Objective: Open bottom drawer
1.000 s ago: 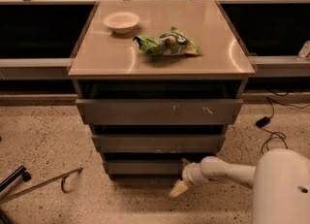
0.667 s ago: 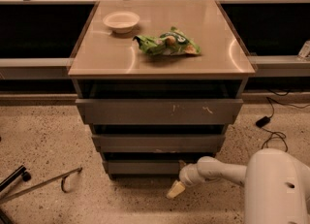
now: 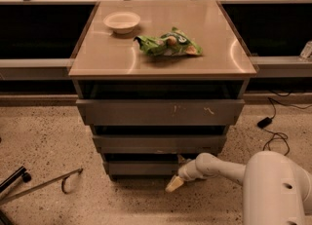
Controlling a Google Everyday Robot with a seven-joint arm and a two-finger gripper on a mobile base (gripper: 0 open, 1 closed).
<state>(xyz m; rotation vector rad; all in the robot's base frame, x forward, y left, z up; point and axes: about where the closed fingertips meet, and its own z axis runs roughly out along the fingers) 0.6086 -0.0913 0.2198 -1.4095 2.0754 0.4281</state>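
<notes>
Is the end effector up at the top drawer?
No, the end effector is down low by the right front corner of the bottom drawer.

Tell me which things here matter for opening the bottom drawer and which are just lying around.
For the job: bottom drawer; gripper, low by the right end of that drawer's front.
Lying about: white bowl and green snack bag on the cabinet top; black cable on the floor.
</notes>
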